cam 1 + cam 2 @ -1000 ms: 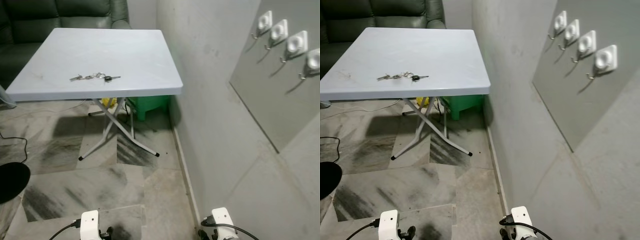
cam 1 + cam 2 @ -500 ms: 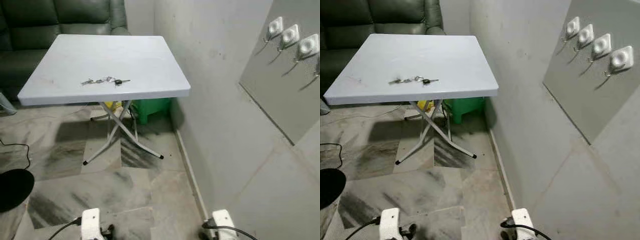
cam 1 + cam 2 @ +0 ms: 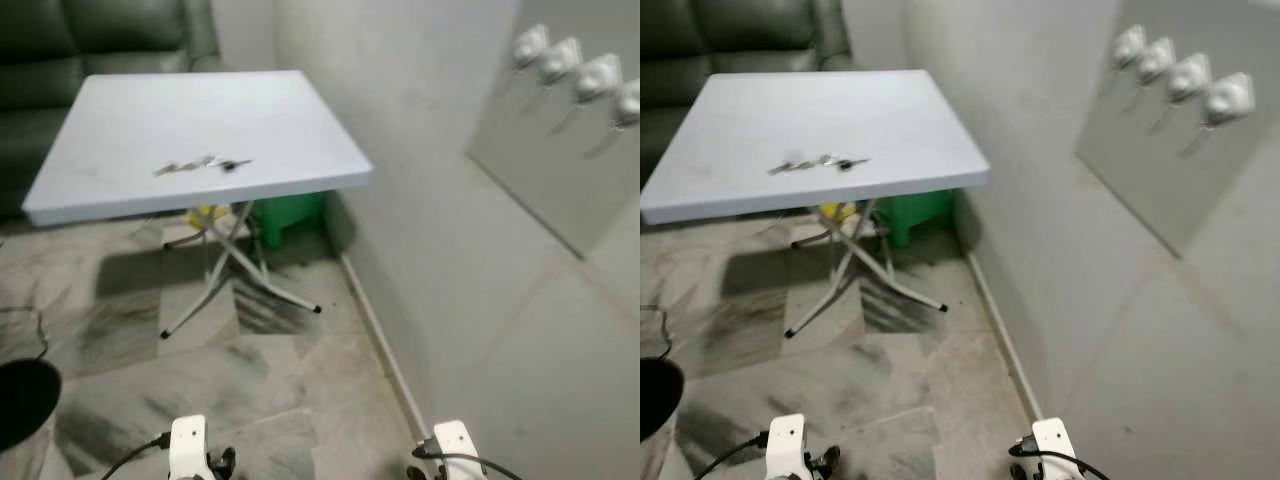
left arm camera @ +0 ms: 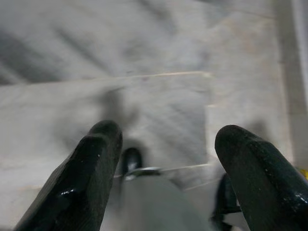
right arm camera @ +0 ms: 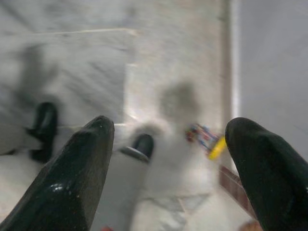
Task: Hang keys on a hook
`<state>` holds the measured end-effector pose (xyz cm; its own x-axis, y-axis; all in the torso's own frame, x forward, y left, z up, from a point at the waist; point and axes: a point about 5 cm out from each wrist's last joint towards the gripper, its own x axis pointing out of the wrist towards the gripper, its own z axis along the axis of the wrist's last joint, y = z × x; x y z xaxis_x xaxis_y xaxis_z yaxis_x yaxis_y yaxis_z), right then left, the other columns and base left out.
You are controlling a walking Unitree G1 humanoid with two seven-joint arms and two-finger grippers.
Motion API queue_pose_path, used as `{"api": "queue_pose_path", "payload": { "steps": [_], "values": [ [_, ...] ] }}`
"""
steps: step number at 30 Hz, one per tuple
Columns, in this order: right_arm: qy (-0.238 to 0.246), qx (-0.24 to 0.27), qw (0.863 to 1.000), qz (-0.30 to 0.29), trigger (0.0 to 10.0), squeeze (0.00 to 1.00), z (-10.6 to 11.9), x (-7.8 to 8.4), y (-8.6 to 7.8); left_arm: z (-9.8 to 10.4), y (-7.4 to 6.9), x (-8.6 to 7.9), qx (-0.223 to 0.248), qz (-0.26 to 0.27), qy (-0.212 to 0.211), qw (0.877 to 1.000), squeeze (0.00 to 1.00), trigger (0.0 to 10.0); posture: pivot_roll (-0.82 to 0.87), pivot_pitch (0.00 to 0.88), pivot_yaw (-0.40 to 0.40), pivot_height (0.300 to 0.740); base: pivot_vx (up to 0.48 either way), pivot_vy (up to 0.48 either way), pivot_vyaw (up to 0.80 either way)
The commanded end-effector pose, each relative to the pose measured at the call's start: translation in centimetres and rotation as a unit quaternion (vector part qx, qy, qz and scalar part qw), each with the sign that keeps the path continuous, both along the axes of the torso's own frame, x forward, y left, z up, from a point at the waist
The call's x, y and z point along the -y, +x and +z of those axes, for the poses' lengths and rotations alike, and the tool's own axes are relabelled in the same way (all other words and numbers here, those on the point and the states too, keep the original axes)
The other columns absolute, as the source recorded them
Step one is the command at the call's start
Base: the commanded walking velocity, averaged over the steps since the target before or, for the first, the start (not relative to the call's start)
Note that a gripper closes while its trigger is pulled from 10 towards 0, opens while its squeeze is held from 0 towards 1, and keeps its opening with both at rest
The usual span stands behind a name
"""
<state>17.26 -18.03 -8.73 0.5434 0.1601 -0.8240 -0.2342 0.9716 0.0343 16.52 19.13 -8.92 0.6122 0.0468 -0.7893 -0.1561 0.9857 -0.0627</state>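
Note:
A bunch of keys [image 3: 200, 165] lies on the pale grey folding table [image 3: 290, 110], near its front edge. On the wall to the right, several white hooks [image 3: 575, 75] sit in a row on a grey panel [image 3: 1140, 170]. Both arms hang low at the bottom of the eye views, far from the table. In the left wrist view, my left gripper [image 4: 166, 159] is open over the marble floor with nothing between its fingers. My right gripper [image 5: 171, 163] is likewise open and empty above the floor.
A dark green sofa [image 3: 60, 40] stands behind the table. A green bin [image 3: 285, 212] sits under the table by the wall. A black round object [image 3: 20, 400] lies on the floor at the left. The wall [image 3: 440, 200] runs close along my right.
The whole picture has shifted and blurred, so the camera has moved. The keys and table lie as before. Both arms still hang low.

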Motion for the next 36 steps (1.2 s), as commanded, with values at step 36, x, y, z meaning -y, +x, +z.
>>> {"api": "queue_pose_path", "payload": {
  "steps": [36],
  "values": [
    [0.004,0.005,1.000,-0.010,10.0,0.00,0.11,0.12,0.19,0.22,0.34,-0.40,0.010,0.022,0.001,1.000,0.00,10.0,-0.08,0.000,-0.033,0.740,0.000,0.320,0.00]
  ]
}}
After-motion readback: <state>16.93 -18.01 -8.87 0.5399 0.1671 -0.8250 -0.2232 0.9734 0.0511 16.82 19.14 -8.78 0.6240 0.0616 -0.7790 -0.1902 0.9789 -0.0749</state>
